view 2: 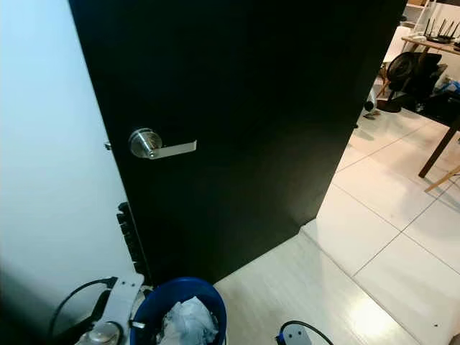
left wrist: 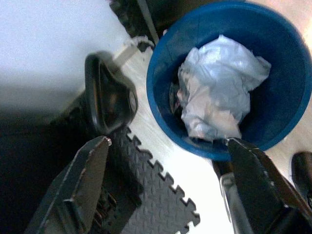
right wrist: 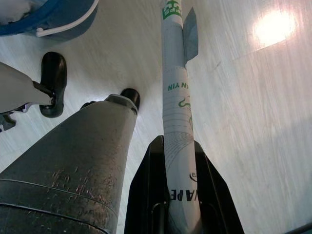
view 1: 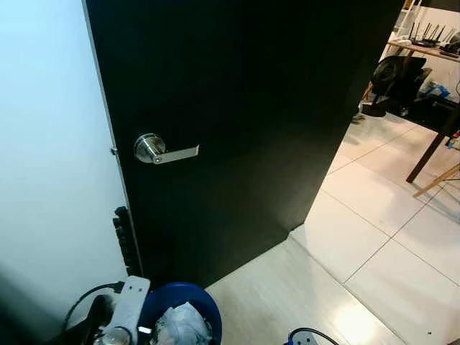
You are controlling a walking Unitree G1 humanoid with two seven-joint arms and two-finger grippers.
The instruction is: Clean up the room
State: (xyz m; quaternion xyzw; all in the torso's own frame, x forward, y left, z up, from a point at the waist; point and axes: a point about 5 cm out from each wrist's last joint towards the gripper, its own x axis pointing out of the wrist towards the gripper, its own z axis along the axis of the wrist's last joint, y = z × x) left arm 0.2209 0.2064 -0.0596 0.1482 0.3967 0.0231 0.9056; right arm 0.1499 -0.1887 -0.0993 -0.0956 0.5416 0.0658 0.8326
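A blue bin (view 1: 208,307) stands on the floor at the foot of the door, just before me, with a crumpled white bag (left wrist: 219,83) inside. My left gripper (left wrist: 168,144) hangs open above the bin's near rim (left wrist: 161,63), nothing between its fingers. In the head views my left arm (view 1: 123,309) shows at the bin's left side. My right gripper (right wrist: 148,122) is shut on a long white wrapper with green print (right wrist: 176,97), held over bare pale floor to the right of the bin (right wrist: 58,22).
A black door (view 1: 237,108) with a silver lever handle (view 1: 162,151) rises straight ahead, with a white wall (view 1: 50,144) to its left. Open tiled floor (view 1: 388,237) runs to the right toward a table leg (view 1: 431,151) and a fan (view 1: 392,79). A black foam mat (left wrist: 156,204) lies beside the bin.
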